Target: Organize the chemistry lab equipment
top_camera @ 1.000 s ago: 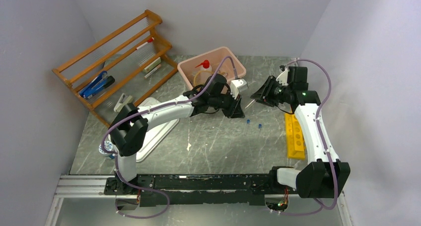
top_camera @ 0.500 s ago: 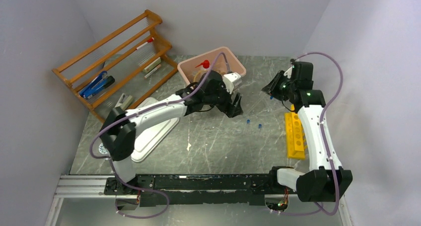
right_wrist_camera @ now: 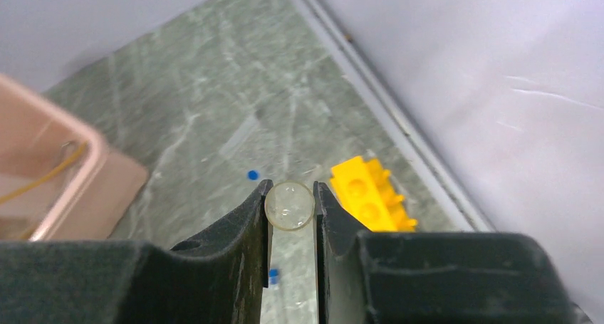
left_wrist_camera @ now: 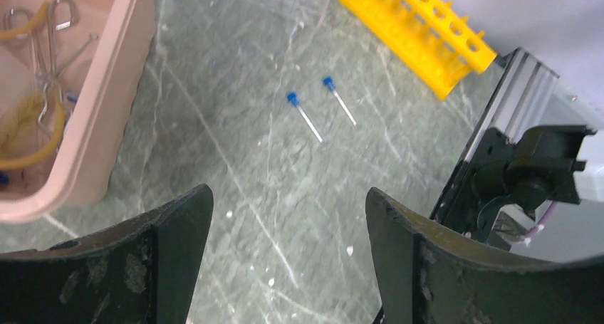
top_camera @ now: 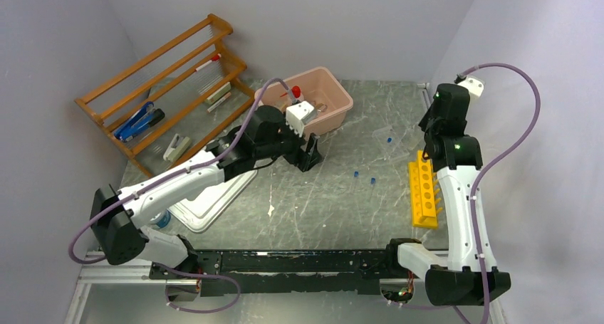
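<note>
Your right gripper hangs high over the far right corner of the table, its two fingers clamped on a clear tube that the wrist camera sees end-on as a round glassy disc. The tube's long axis runs across the fingers, pointing down toward the tabletop. The yellow tube rack lies just beyond and to the right of that tip, below it. From above, the rack's row of holes runs near to far along the right edge of the table. This arm is plainly the nearer one to the rack, so lining the tube up over an open hole looks like the move in hand, and a small drift sideways could set it on the rack's top face instead.

Your left gripper hovers high beside the pink tub with its jaws spread wide and nothing between them. Two blue-capped tubes lie flat on the table ahead of it, near each other and roughly parallel, between the tub and the rack.
</note>
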Tool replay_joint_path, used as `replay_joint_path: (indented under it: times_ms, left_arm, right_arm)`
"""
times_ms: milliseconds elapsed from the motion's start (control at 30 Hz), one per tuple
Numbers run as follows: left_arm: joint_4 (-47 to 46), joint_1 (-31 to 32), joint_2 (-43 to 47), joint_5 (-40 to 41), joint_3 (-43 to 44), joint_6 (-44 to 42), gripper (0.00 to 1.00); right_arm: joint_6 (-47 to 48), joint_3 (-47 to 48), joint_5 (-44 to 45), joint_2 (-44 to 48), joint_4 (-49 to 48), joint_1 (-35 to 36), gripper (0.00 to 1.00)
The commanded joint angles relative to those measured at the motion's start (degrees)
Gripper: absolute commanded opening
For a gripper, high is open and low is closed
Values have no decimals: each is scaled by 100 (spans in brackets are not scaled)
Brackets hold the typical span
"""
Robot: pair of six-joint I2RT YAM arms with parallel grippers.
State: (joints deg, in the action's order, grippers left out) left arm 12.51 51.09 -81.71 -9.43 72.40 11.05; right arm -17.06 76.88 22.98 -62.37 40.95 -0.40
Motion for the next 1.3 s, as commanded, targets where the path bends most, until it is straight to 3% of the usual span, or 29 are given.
replay_joint_path:
  times_ms: [0,400,1000,1267]
  left_arm:
    - [317,-7,477,321,-415,-153,82]
    - [199,-9,952,403,-992,-141,82]
    - [215,-5,1114,743,-1192,-215,82]
    - [260,-3,1088,877,-1242,-244,82]
  right_arm:
    - [208,-274,1369,201,-251,-3,13]
    - [-242,-1170,2262,629,-432,-2,13]
    - [-159,-2160,1988,1044,-1005,-3,12]
    - [-215,-2613,2124,1019,-2133,-34,12]
